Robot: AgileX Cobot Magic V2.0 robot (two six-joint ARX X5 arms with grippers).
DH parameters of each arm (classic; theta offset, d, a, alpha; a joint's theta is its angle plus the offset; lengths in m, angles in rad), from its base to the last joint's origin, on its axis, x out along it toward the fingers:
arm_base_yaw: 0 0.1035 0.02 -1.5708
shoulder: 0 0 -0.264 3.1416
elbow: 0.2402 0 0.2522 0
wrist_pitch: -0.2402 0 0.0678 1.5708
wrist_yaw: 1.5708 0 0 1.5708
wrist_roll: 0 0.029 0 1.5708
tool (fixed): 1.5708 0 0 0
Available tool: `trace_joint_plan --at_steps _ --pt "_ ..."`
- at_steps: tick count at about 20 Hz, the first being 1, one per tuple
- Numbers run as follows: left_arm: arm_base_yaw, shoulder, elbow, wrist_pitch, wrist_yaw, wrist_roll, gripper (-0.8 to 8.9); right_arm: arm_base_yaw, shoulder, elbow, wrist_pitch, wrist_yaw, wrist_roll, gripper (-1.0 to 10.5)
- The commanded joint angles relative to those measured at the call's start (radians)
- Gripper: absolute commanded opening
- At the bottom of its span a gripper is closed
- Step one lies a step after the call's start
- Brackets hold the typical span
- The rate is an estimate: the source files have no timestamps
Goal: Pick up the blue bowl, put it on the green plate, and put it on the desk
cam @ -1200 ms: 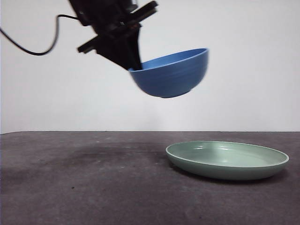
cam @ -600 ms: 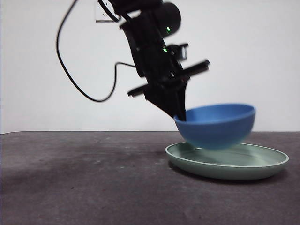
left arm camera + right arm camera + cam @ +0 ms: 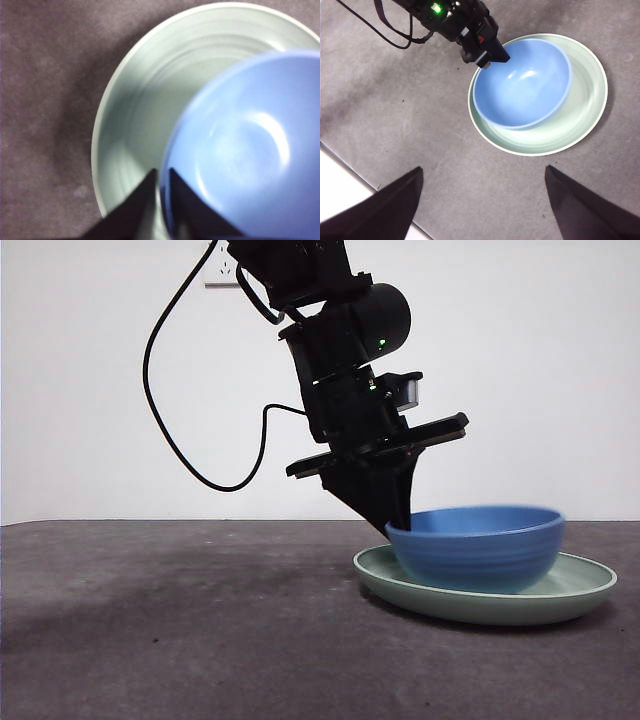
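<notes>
Gripping the blue bowl (image 3: 476,548), left tool (image 3: 160,181) rests it on green plate (image 3: 560,592).

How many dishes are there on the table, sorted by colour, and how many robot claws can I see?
Blue dishes: 1, the bowl, sitting in the plate.
Green dishes: 1, the plate on the desk.
Claws: 2, the left gripper clamped on the bowl's rim, and the right gripper open, high above the desk.
Total: 2 dishes, 2 claws.
</notes>
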Motion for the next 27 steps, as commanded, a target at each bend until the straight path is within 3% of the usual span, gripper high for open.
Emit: trace_joint_plan --at_steps 1,9,21,27 --pt "-0.015 0.027 0.030 0.003 -0.004 -0.001 2.02 0.004 0.005 0.018 0.006 0.000 0.010 3.9" --pt "-0.011 -0.038 0.037 -0.021 -0.003 -0.002 2.18 0.004 0.005 0.018 0.006 0.000 0.010 3.9" --pt "0.099 -0.496 0.026 -0.100 -0.003 0.005 2.18 0.004 0.005 0.018 0.007 0.011 0.010 3.9" --pt "0.186 -0.807 -0.270 -0.074 -0.003 0.033 2.18 0.004 0.005 0.018 0.006 0.029 0.010 3.9"
